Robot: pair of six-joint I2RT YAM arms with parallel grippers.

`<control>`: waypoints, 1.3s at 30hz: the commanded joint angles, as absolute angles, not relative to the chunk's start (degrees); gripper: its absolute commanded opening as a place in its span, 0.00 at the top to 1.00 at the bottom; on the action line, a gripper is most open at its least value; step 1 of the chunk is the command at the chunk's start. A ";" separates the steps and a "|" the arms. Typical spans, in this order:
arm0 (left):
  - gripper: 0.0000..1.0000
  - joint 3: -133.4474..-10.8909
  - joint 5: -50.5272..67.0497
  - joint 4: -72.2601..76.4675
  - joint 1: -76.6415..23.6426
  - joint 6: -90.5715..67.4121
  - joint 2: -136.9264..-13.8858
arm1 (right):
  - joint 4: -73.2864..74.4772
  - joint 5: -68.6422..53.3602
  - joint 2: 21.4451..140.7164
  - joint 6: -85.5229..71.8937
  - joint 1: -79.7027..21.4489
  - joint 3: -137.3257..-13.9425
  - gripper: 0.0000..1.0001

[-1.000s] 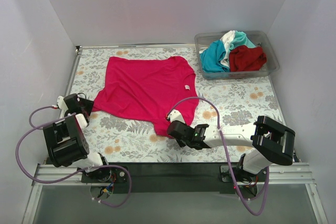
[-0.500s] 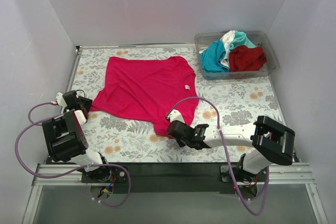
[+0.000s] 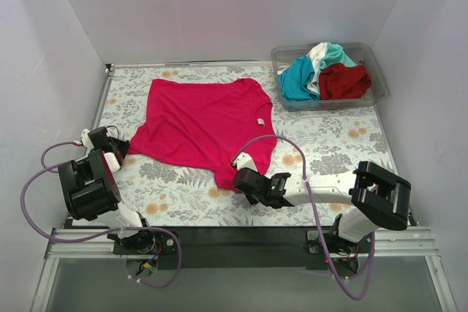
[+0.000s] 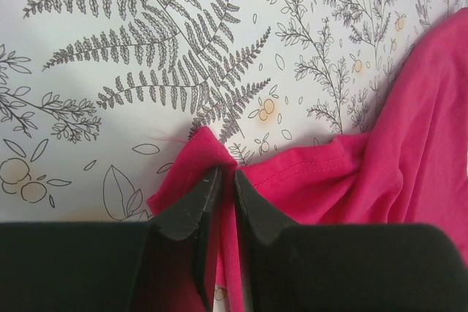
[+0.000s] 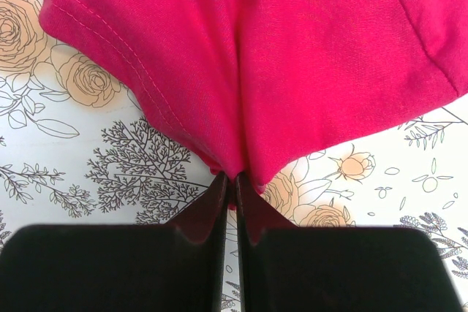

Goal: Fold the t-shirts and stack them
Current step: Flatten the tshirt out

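A magenta-pink t-shirt (image 3: 205,118) lies spread on the flowered table. My left gripper (image 3: 121,147) is closing on its bottom hem corner; the left wrist view shows the pink cloth (image 4: 322,180) pinched between the black fingers (image 4: 191,210). My right gripper (image 3: 235,174) is shut on the shirt's near sleeve; the right wrist view shows the pink hem (image 5: 241,71) bunched into the closed fingers (image 5: 205,213). A teal shirt (image 3: 296,78), a white shirt (image 3: 316,56) and a dark red shirt (image 3: 344,82) lie crumpled in the bin.
A clear plastic bin (image 3: 376,71) stands at the back right of the table. White walls close in left, back and right. The flowered tablecloth (image 3: 344,144) shows bare to the right of the pink shirt and along the near edge.
The left arm's elbow has shifted slightly, toward the left and back. The gripper has stayed at the hem corner. The right arm and the shirt look unchanged.
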State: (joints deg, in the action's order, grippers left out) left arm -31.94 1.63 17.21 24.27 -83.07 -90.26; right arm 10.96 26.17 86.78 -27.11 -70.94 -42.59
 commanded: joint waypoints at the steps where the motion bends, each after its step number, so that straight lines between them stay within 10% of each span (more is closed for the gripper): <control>1: 0.86 -33.05 3.34 16.79 24.61 -81.65 -90.35 | 11.07 26.19 86.84 -28.21 -70.66 -41.92 0.99; 5: 1.00 -32.96 3.95 17.31 24.61 -81.56 -90.26 | 11.07 26.37 86.66 -28.30 -70.58 -41.75 0.99; 23: 1.00 -27.07 8.78 19.34 24.61 -88.67 -63.11 | 14.24 36.82 74.19 -21.27 -64.51 -47.45 0.99; 39: 1.00 -48.30 19.86 9.86 24.61 -90.71 -59.76 | 7.57 45.26 68.82 3.39 -62.84 -74.59 0.99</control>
